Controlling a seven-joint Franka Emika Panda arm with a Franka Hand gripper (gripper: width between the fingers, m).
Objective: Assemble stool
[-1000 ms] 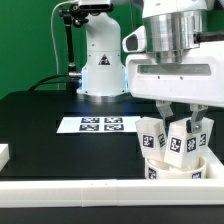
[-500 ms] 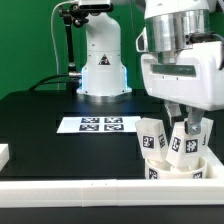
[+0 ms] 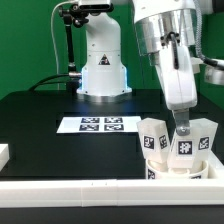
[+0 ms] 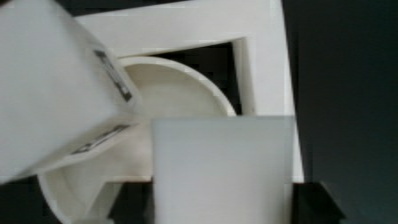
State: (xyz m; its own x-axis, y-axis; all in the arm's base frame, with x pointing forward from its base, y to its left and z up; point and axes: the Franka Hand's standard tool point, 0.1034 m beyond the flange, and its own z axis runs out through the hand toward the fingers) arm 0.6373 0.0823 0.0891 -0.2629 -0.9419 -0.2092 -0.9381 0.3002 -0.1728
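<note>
The white stool stands upside down at the exterior view's lower right. Its round seat (image 3: 172, 168) lies on the table with three tagged legs standing in it. My gripper (image 3: 182, 128) reaches down from above and is shut on the top of the middle leg (image 3: 187, 147). The other legs (image 3: 153, 137) (image 3: 206, 134) stand on either side of it. In the wrist view the gripped leg (image 4: 222, 160) fills the gap between my dark fingers (image 4: 135, 205). A second leg (image 4: 54, 90) looms beside it, and the seat's curved rim (image 4: 187, 90) shows behind.
The marker board (image 3: 99, 125) lies flat at mid-table. The robot's white base (image 3: 102, 65) stands behind it. A long white rail (image 3: 80, 190) edges the table's front, just before the stool. A small white block (image 3: 3, 153) sits at the exterior view's left edge.
My wrist has turned about its vertical axis while staying on the middle leg; the broad gripper body now shows edge-on. The leg's tag now faces the camera more squarely.
</note>
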